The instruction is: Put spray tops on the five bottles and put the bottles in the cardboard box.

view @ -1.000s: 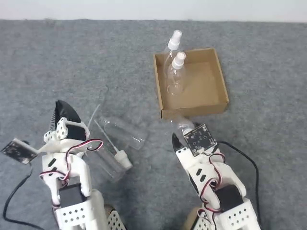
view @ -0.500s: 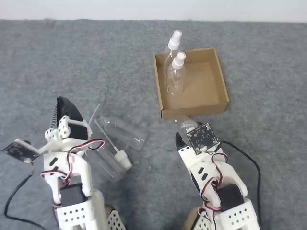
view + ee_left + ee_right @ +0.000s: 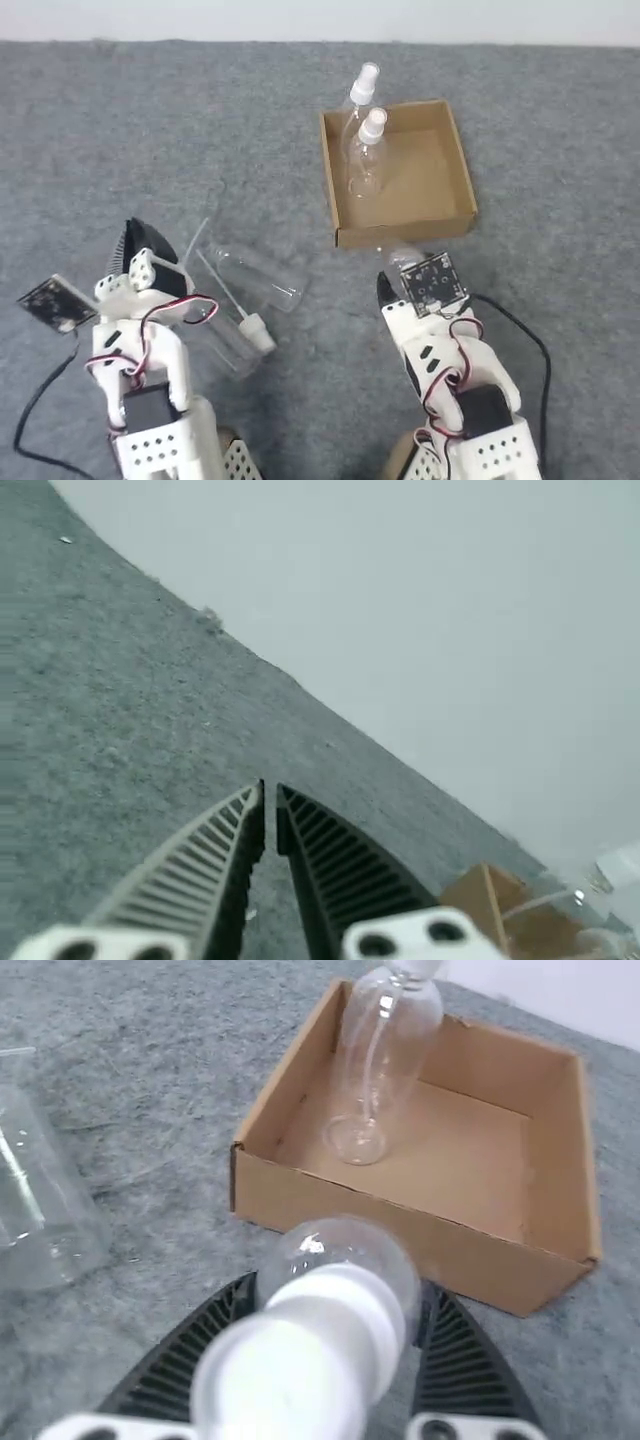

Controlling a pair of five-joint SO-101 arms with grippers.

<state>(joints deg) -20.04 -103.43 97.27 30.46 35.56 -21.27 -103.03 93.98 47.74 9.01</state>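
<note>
The cardboard box (image 3: 455, 165) stands right of centre, and two clear bottles with white spray tops are at its left side: one (image 3: 364, 150) inside, one (image 3: 360, 88) at the far left corner. My right gripper (image 3: 398, 272) hovers just in front of the box, shut on a clear bottle (image 3: 335, 1260) with a white top (image 3: 290, 1370). In that wrist view, the box wall (image 3: 300, 1200) lies right behind the held bottle. My left gripper (image 3: 137, 238) is shut and holds nothing, its ribbed fingers (image 3: 225, 850) pressed together above bare carpet.
Between the arms lie two loose clear bottles on the grey carpet. One (image 3: 258, 273) is open-necked; the other (image 3: 232, 338) has a white spray top (image 3: 256, 331) and thin dip tubes beside it. A corner of the box (image 3: 490, 900) shows past my left fingers.
My right gripper has shifted a little to the right with the bottle in it. My left gripper has sunk a little, and its wrist has turned.
</note>
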